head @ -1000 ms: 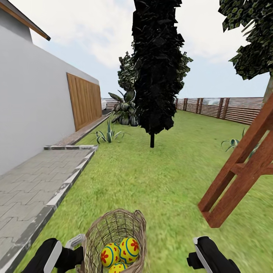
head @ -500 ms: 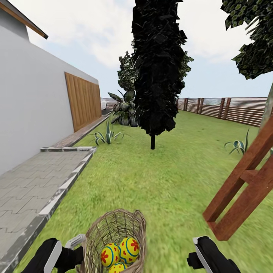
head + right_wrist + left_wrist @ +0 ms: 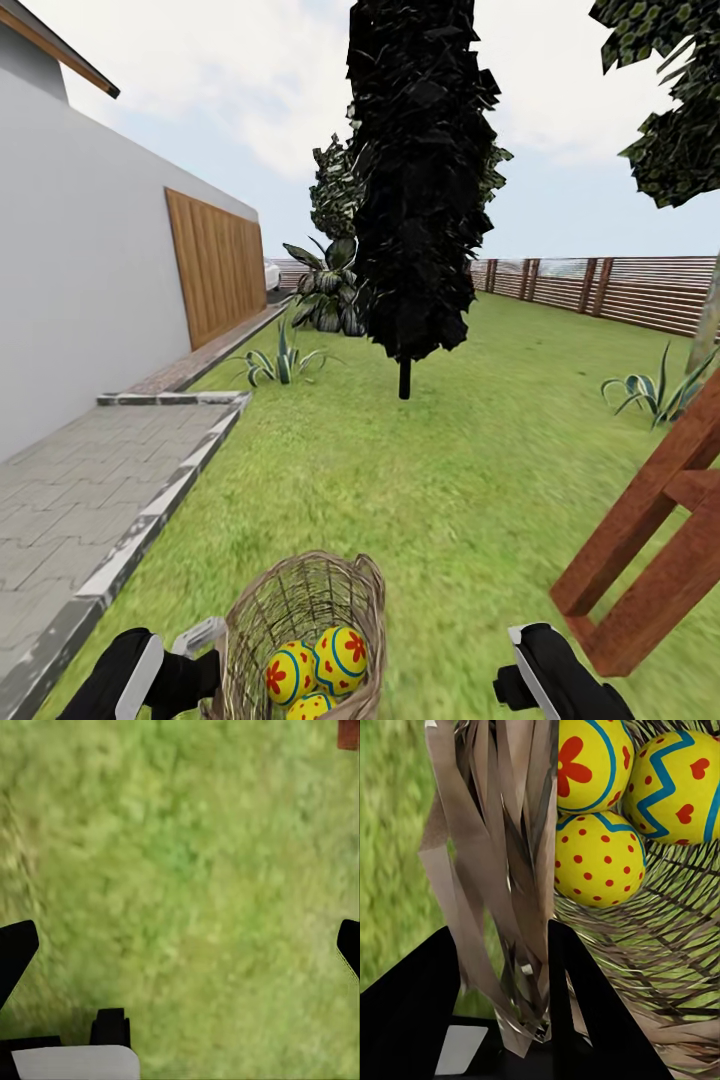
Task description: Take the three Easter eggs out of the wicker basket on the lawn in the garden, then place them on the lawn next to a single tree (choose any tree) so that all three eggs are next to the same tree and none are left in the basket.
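Wicker basket point(image 3: 305, 625) wall clenched in my left claw point(image 3: 502, 1020), eggs point(image 3: 320, 665) aboard; right claw point(image 3: 180, 945) spread; apparently carrying toward far tree point(image 3: 705, 330), then unload.

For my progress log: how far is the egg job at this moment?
Nothing is delivered yet. All three Easter eggs lie inside the wicker basket. In hand: the left gripper is shut on the basket's wall, apparently carrying it over the lawn; the right gripper is open above grass. Left: reach a tree, take out the eggs, lay them beside it.
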Motion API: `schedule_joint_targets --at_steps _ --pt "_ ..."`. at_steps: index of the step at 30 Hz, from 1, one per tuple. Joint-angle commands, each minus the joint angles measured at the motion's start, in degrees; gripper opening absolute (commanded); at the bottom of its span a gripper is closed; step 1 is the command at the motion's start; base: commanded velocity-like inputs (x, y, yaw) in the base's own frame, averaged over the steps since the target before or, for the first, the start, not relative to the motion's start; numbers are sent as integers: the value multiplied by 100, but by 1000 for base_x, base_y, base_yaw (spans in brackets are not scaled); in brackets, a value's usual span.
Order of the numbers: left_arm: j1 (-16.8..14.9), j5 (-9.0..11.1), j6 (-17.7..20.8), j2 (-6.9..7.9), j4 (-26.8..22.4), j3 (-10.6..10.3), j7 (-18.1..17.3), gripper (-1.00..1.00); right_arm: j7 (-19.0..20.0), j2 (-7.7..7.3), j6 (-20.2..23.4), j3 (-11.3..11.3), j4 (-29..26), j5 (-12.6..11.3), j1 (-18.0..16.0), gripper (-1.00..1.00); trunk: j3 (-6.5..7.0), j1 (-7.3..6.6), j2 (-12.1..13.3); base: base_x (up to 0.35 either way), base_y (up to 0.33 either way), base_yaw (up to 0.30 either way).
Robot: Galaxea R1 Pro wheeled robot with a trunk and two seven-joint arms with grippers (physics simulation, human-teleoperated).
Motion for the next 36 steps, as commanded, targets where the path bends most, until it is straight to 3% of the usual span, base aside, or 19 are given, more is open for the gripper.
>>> schedule_joint_targets --at_steps 1,36 --pt "-5 75 28 -3 -6 17 -45 -100 -27 -6 27 29 -6 -17 -4 100 -7 3 -4 343 0 0" --pt "-5 75 25 -35 -6 19 -45 -100 -28 -6 18 34 -6 -2 -4 100 -7 3 -4 344 0 0"
